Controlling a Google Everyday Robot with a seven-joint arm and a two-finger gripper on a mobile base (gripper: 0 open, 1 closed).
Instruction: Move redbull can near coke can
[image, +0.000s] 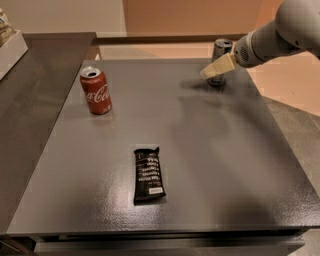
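Coke can (96, 90) stands upright on the bench (240, 165), far left. Redbull can (221, 49) stands at the far right, well apart from it. Gripper (217, 67) is directly in front of the redbull can, overlapping it. Wrapped snack bar (148, 174) lies flat, front centre.

A black snack bar (148, 174) lies flat on the grey table (240, 165), front-centre.

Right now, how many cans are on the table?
2. The coke can stands at the left rear; the redbull can stands at the right rear, partly behind the end effector. None seems hidden.
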